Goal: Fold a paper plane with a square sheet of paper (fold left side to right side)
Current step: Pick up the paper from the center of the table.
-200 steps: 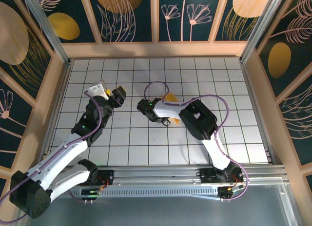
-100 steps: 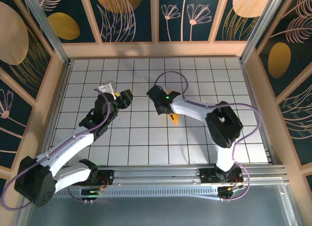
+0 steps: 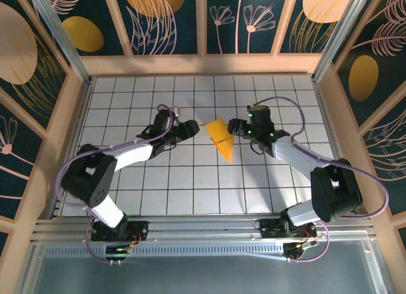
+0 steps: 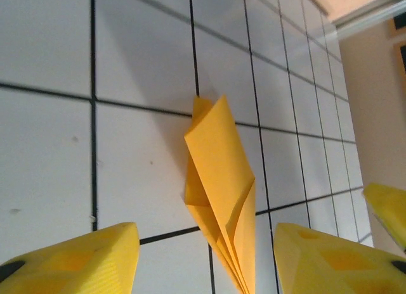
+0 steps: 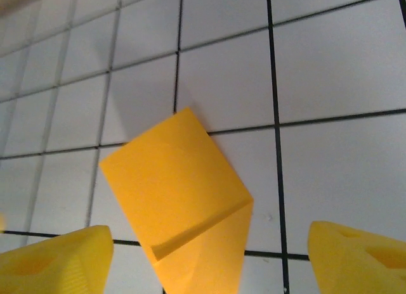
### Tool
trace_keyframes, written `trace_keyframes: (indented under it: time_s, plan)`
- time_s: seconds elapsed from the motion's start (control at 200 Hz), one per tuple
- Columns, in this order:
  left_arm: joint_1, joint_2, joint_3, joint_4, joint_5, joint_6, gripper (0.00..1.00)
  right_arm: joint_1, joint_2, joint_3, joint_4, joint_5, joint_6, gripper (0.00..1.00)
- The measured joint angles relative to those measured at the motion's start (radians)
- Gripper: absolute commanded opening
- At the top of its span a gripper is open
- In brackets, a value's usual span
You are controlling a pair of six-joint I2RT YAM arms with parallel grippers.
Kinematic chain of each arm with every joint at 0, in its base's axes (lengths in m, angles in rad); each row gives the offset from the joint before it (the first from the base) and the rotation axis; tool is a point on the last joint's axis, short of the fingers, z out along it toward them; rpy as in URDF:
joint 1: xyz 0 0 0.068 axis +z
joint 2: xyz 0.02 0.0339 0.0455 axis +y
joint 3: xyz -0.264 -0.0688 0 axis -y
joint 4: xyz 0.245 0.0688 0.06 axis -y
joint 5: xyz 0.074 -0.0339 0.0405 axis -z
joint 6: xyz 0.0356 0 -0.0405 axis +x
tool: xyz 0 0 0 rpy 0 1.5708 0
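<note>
The square sheet of paper (image 3: pixel 219 137) lies on the tiled floor, folded into a pointed orange-yellow kite shape with its tip toward the near side. My left gripper (image 3: pixel 193 130) sits low just left of it, open. In the left wrist view the layered paper (image 4: pixel 219 186) lies flat between and ahead of the yellow fingertips (image 4: pixel 76 259), untouched, with the left gripper (image 4: pixel 203 268) wide. My right gripper (image 3: pixel 234 126) is just right of the paper, open. In the right wrist view the paper (image 5: pixel 181 196) shows a diagonal fold flap, with the right gripper (image 5: pixel 206 262) apart from it.
White tiled floor (image 3: pixel 190 186) with black grid lines, fenced by wooden rails and patterned walls (image 3: pixel 203 28). A metal rail (image 3: pixel 203 227) runs along the near edge by the arm bases. Both arms reach inward from the sides toward the middle.
The right gripper has opened, let go of the paper and drawn back to its right. The left arm swung in low to the paper's left. The paper now lies uncovered.
</note>
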Motion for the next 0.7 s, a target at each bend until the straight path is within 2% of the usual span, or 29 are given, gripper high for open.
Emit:
trace_keyframes:
  time_s: [0.15,0.28,0.435,0.566,0.701]
  plan:
    - [-0.012,0.133,0.024,0.05,0.092,-0.056,0.57,-0.124,-0.083,-0.157,0.217,-0.164,0.117,0.95]
    - [-0.021,0.198,0.06,0.074,0.14,-0.074,0.56,-0.206,-0.114,-0.25,0.329,-0.266,0.198,0.97]
    - [-0.026,0.258,0.122,0.1,0.177,-0.084,0.54,-0.245,-0.141,-0.28,0.372,-0.339,0.231,0.98]
    - [-0.026,0.317,0.173,0.126,0.206,-0.101,0.48,-0.257,-0.164,-0.282,0.394,-0.375,0.238,0.97]
    - [-0.027,0.377,0.217,0.135,0.227,-0.11,0.37,-0.266,-0.184,-0.289,0.4,-0.399,0.238,0.95]
